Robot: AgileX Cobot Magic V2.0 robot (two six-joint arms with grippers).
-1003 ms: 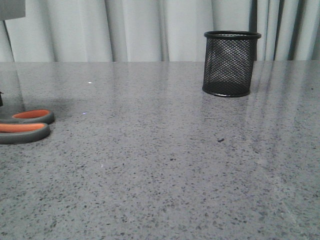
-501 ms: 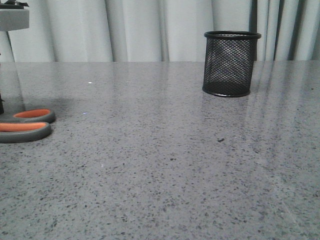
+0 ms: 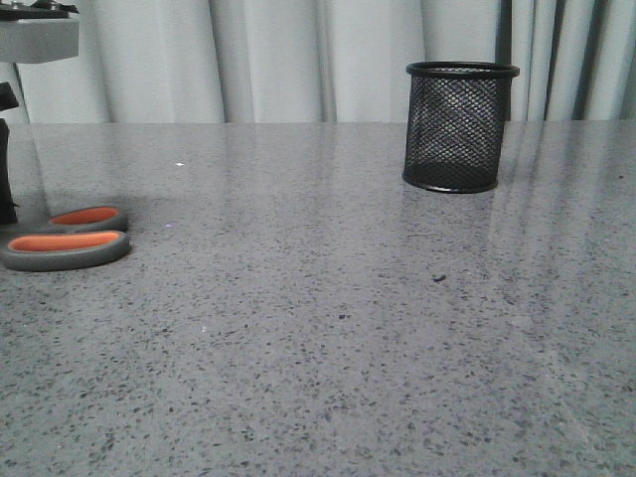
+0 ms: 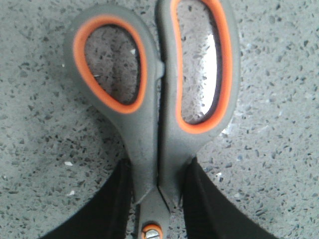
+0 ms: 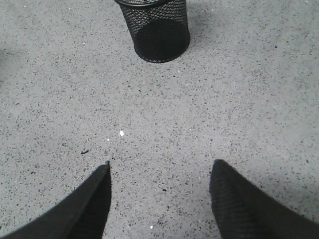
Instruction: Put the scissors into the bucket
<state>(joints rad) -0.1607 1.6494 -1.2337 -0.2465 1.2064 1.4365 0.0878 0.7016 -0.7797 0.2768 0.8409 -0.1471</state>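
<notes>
The scissors [image 3: 68, 238] are lying at the left edge of the front frame, about mid-height, their two orange-lined loops pointing toward the frame's centre and their long axis running off the left border, so the blades are not showing there. The bucket [image 3: 460, 126] is standing upright in the upper right of that frame, well apart from the scissors, on the speckled grey table [image 3: 328, 328].

The left wrist frame is showing what the front frame is hiding: the scissors [image 4: 159, 99] are running top to bottom, loops at the top, pivot screw at the bottom edge, and the left gripper [image 4: 158, 196] is pressing its dark fingers [image 4: 107, 209] against both sides of the handle neck, nearly closed on it.

In the right wrist frame the right gripper [image 5: 159, 199] is hanging over bare table with its fingers [image 5: 89, 204] spread wide and holding nothing, the bucket [image 5: 157, 30] sitting at the top centre.
</notes>
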